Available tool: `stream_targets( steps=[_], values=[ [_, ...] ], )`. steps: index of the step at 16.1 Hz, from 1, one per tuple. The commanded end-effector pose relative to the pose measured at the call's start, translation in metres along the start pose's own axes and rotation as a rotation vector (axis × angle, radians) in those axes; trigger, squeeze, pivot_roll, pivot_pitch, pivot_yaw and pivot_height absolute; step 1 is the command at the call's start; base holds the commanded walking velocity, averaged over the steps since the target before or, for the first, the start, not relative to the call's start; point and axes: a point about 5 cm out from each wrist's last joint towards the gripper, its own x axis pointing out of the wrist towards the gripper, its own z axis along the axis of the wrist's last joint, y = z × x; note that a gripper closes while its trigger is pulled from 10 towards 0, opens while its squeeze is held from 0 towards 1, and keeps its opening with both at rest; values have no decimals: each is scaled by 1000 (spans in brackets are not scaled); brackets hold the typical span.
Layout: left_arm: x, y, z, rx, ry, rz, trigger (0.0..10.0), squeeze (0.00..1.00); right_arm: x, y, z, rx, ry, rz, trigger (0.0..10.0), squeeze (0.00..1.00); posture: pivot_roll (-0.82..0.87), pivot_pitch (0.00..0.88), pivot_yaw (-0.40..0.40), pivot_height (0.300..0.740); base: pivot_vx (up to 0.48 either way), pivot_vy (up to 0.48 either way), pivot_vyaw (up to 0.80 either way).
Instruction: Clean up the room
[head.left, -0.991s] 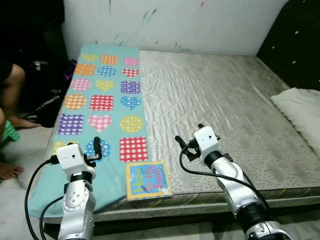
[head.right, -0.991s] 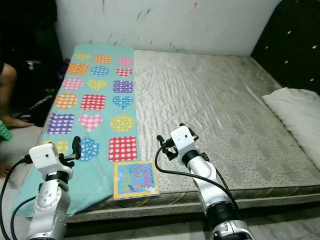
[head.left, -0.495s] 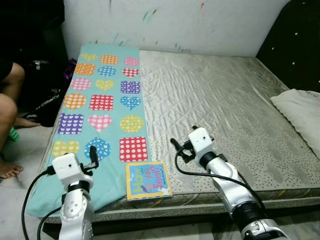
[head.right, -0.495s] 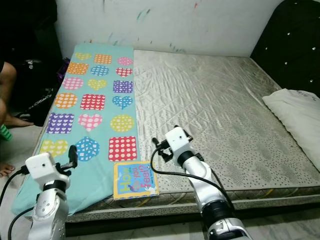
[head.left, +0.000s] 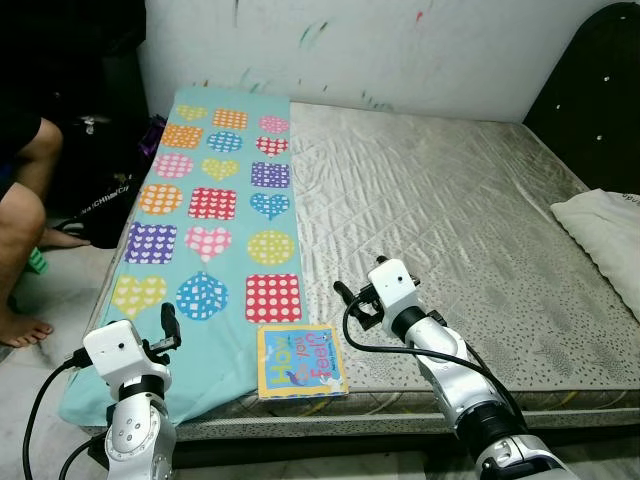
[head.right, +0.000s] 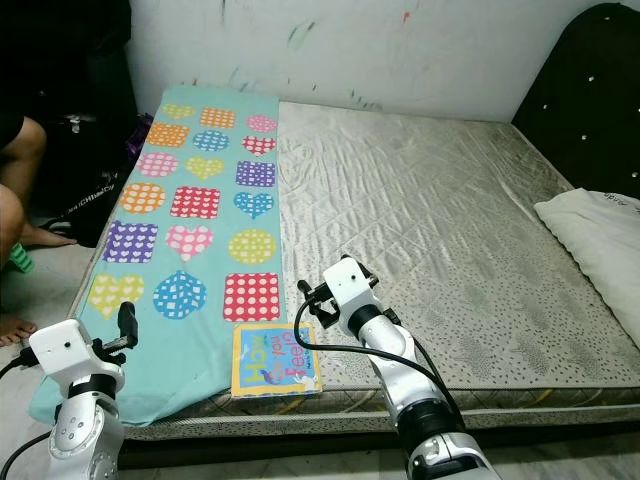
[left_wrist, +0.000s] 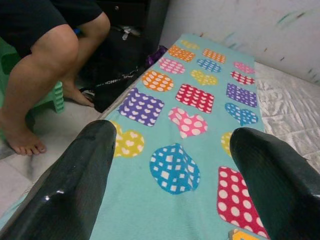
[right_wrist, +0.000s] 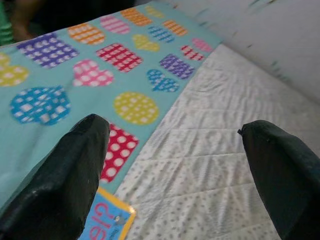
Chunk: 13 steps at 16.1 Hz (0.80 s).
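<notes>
Bare grey mattress (head.left: 450, 230) with a teal blanket (head.left: 215, 215) of dotted hearts and squares along its left side; white pillow (head.left: 605, 225) at the mattress's right edge, a seated person's leg (head.left: 22, 215) off its left side. Picture book (head.left: 300, 360) lies flat at the mattress's front edge, overlapping the blanket's corner. Right gripper (right_wrist: 165, 165) hovers over the mattress just right of the book, fingers spread, empty; left gripper (left_wrist: 170, 170) hovers at the mattress's front-left corner over the blanket, fingers spread, empty.

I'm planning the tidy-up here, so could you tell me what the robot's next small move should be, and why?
Probably lower the right gripper toward the picture book. The book lies flat at the near edge of the mattress, partly on the patterned blanket, and is the one loose item within reach. The right gripper hovers open just beside it, nearer than the left gripper, which is also open.
</notes>
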Motion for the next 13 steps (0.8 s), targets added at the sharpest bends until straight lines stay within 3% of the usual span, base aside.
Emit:
stream_targets(
  steps=[1,3,4,7,13],
  values=[
    [0,-4,1,1,5,-13,10000,0,-1,-17,1,18,0,-94,10000,0,15,0,-120,740,0,0,0],
    [2,-6,2,8,9,-37,10000,0,-6,-31,-2,78,2,-197,10000,0,1,0,-102,740,0,0,0],
    [6,-7,4,20,13,-57,10000,0,-17,-45,-8,104,9,-288,10000,0,-26,0,-78,740,0,0,0],
    [10,-8,5,27,19,-79,10000,0,-51,-70,-33,53,98,-413,10000,0,-57,0,-60,740,0,0,0],
    [-3,-5,0,23,64,-106,10000,0,-100,-89,-59,63,149,-460,10000,0,-118,7,-27,740,0,0,0]
  ],
)
